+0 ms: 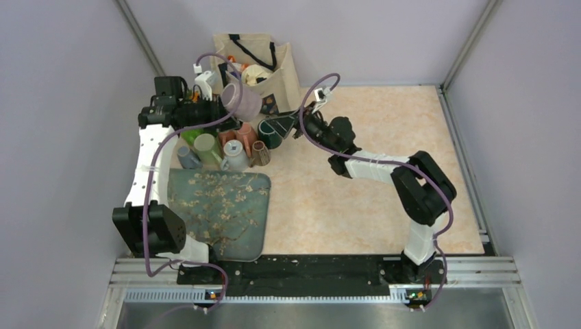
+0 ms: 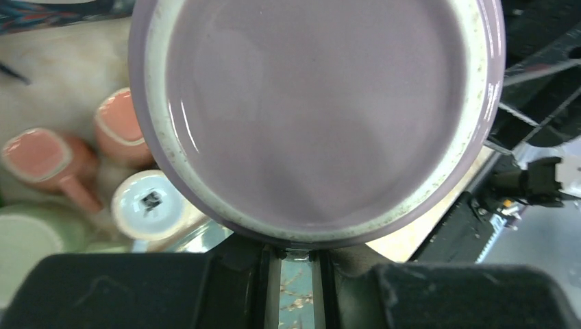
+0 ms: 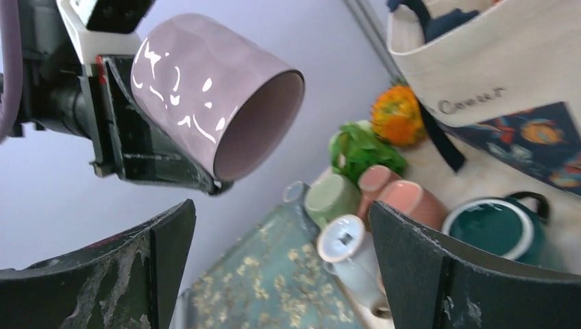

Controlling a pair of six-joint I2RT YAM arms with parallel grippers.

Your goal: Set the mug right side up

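White arms, black joints, purple cables, black jaws

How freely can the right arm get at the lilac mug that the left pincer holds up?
Probably yes. The right pincer is open and faces the lilac mug, with only air between them. The left pincer grips its handle, so the rest looks free.

Table, floral tray, clustered mugs, tote bag, possibly greenery

Glossy ceramic mug, cloth bag
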